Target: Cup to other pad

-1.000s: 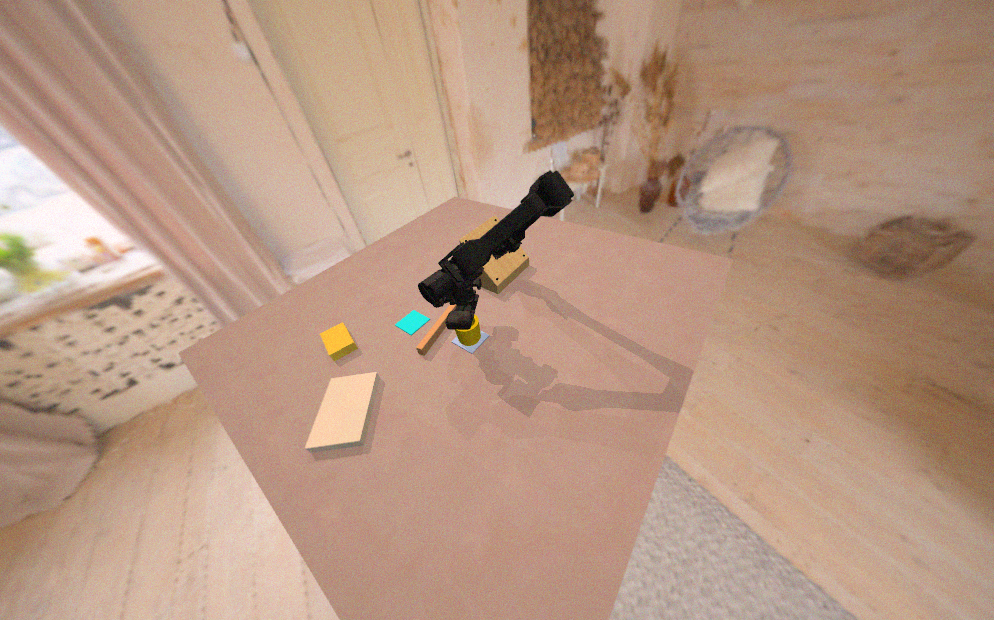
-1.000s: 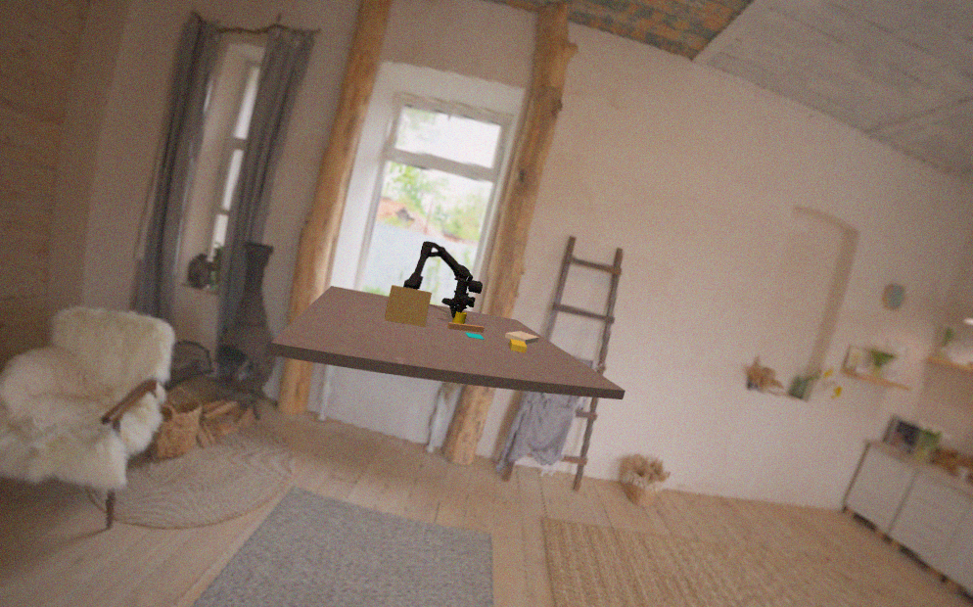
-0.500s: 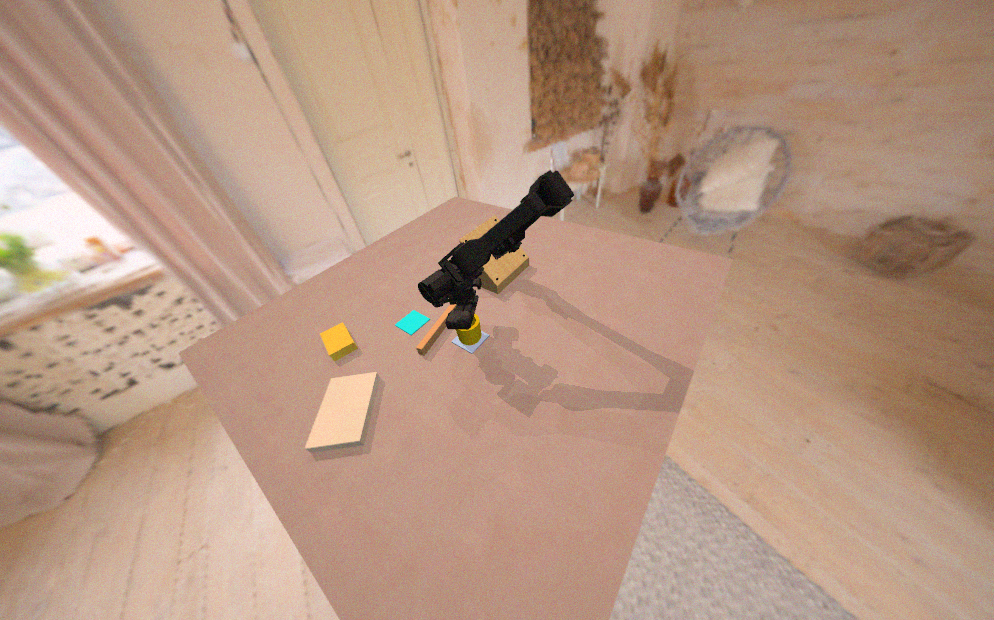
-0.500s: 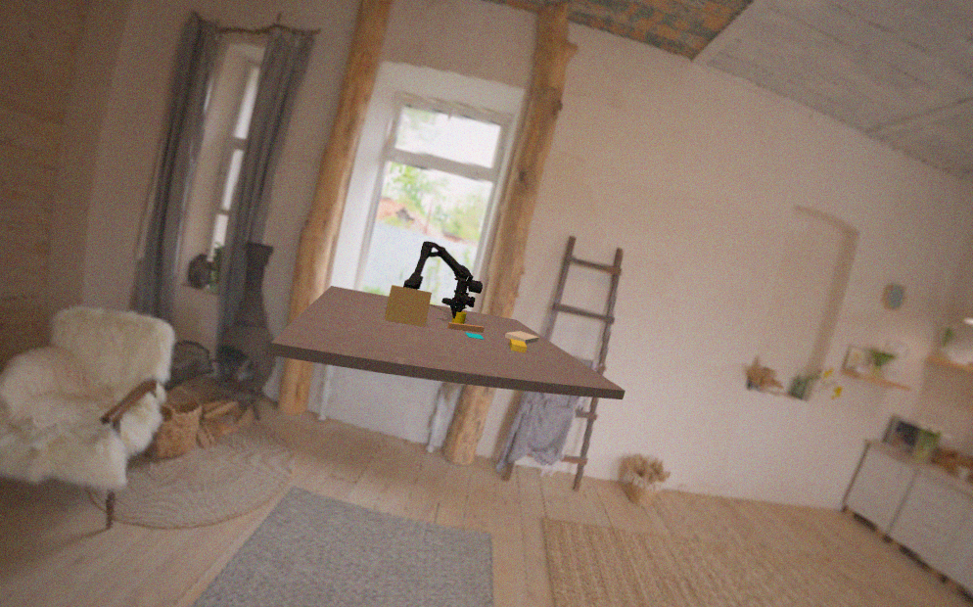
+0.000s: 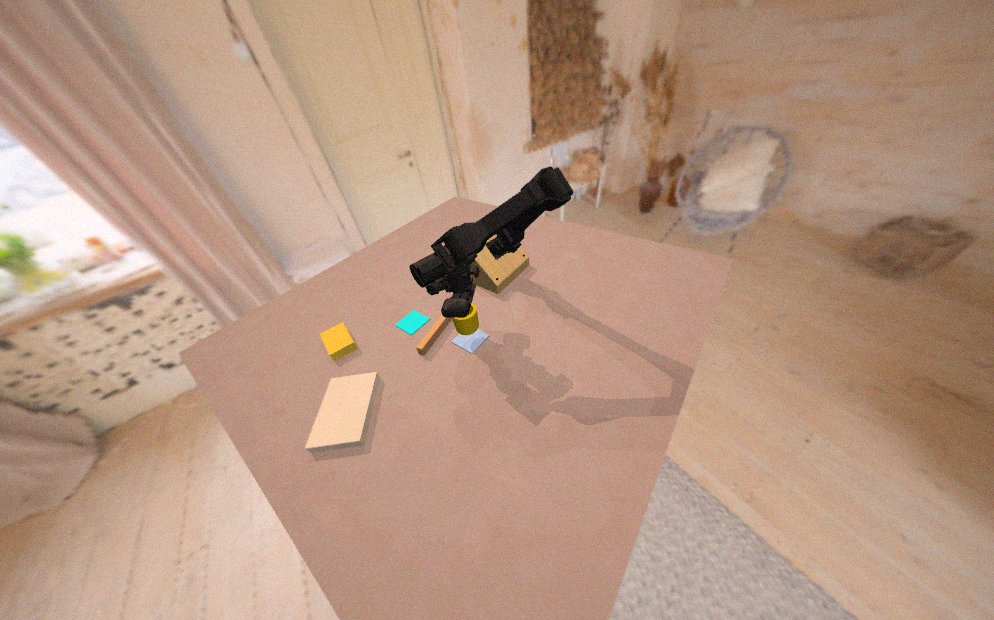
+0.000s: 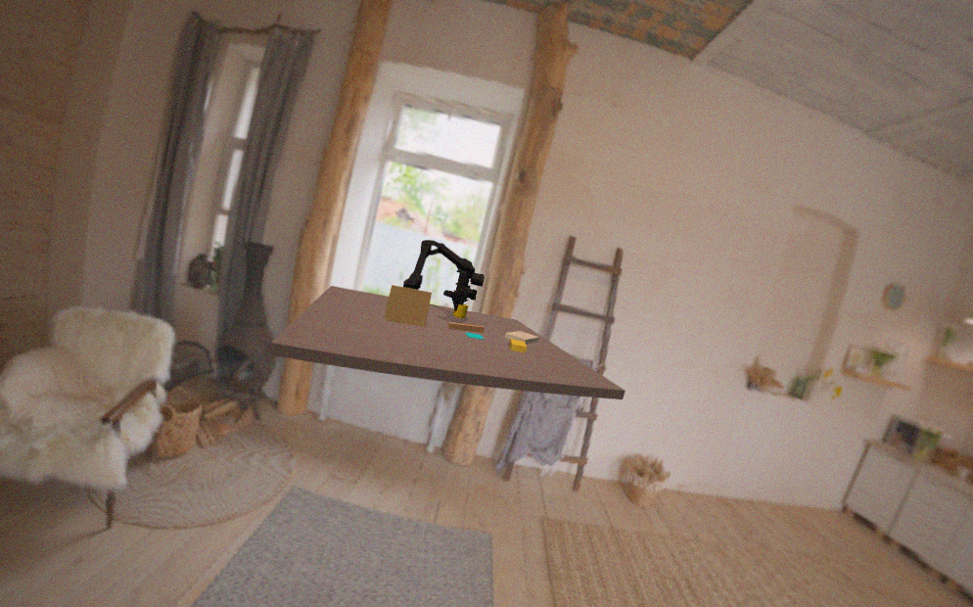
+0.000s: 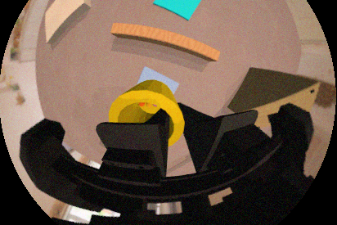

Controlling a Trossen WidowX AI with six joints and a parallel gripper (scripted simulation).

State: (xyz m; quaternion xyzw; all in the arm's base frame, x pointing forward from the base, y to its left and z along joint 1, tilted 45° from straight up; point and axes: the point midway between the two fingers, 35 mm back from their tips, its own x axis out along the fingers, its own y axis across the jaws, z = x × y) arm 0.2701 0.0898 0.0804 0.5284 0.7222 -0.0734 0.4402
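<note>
My gripper [image 5: 460, 310] [image 6: 460, 305] [image 7: 172, 105] is shut on the wall of the yellow cup [image 5: 466, 321] [image 6: 460, 310] [image 7: 157, 87], with one finger inside the cup and one outside. The cup is roughly upright, held a little above the light blue pad [image 5: 473, 345] [image 7: 157, 76]. In the wrist view, a few small coloured marbles [image 7: 142, 104] show inside the cup; the fingers and rim hide part of the inside. The teal pad [image 5: 412, 322] [image 6: 474, 336] [image 7: 178, 0] lies flat on the table with nothing on it.
An orange-brown wooden bar [image 5: 431, 336] [image 6: 466, 327] [image 7: 164, 36] lies between the two pads. A wooden block with a sloped face [image 5: 507, 271] [image 6: 408, 305] [image 7: 274, 87] stands near the arm. An orange-yellow block [image 5: 338, 340] [image 6: 518, 346] and a beige slab [image 5: 345, 410] [image 7: 65, 8] lie beyond the teal pad.
</note>
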